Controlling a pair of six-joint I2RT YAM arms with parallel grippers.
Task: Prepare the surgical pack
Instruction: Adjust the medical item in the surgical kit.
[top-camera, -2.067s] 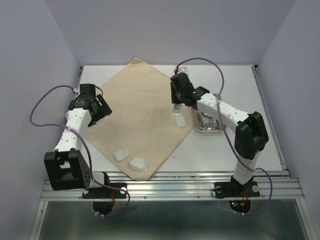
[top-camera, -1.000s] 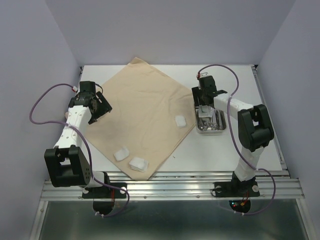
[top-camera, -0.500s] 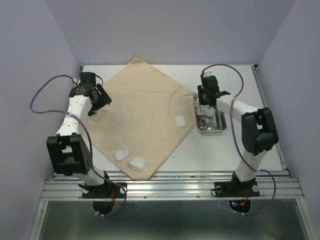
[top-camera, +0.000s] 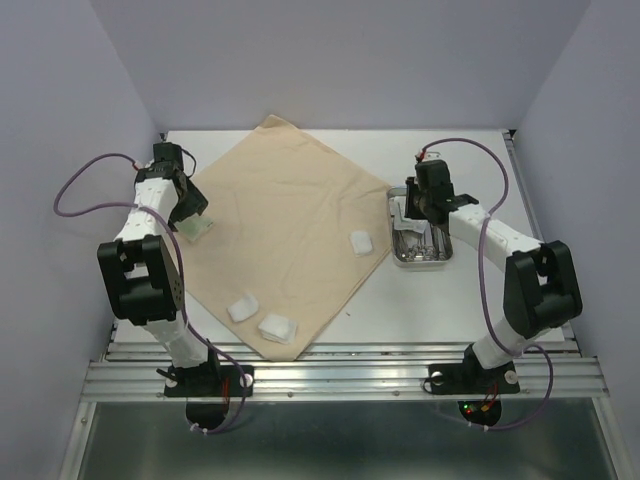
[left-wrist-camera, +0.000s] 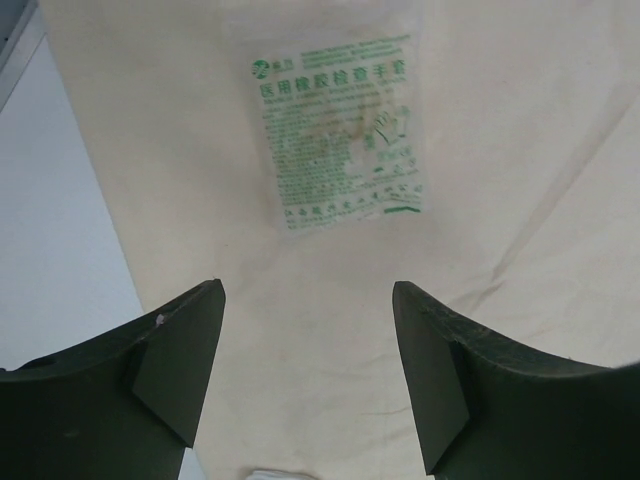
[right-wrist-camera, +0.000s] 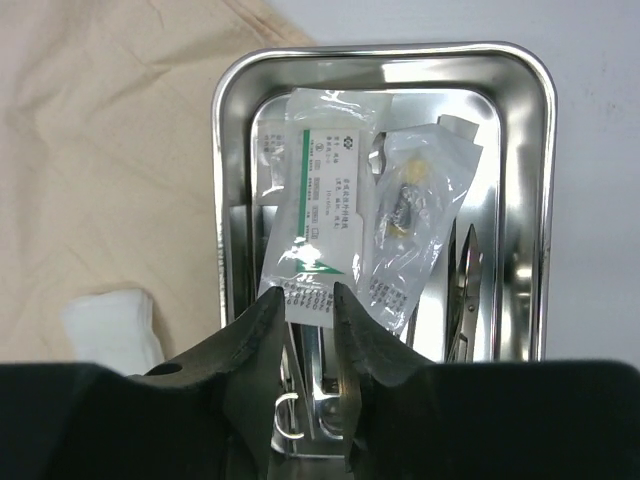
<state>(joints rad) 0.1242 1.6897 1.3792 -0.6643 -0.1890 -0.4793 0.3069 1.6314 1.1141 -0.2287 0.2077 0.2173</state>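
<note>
Your right gripper (right-wrist-camera: 308, 302) has let go of the green-striped packet (right-wrist-camera: 325, 200) in the steel tray (right-wrist-camera: 232, 150), instruments (right-wrist-camera: 466, 290) mostly buried beneath; left gripper (left-wrist-camera: 307, 300) gapes above a glove packet (left-wrist-camera: 340, 140).

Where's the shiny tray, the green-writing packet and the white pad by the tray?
shiny tray (right-wrist-camera: 530, 180): right wrist view, right wall.
green-writing packet (left-wrist-camera: 335, 130): left wrist view, printed middle.
white pad (top-camera: 360, 243): top view, middle.

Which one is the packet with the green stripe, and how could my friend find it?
Find the big beige cloth; just to its right sits a shiny steel tray. In it, over the metal tools, the striped packet lies on the side nearer the cloth. It has a white label with a green stripe, while the clear packet beside it holds something small and yellow.
</note>
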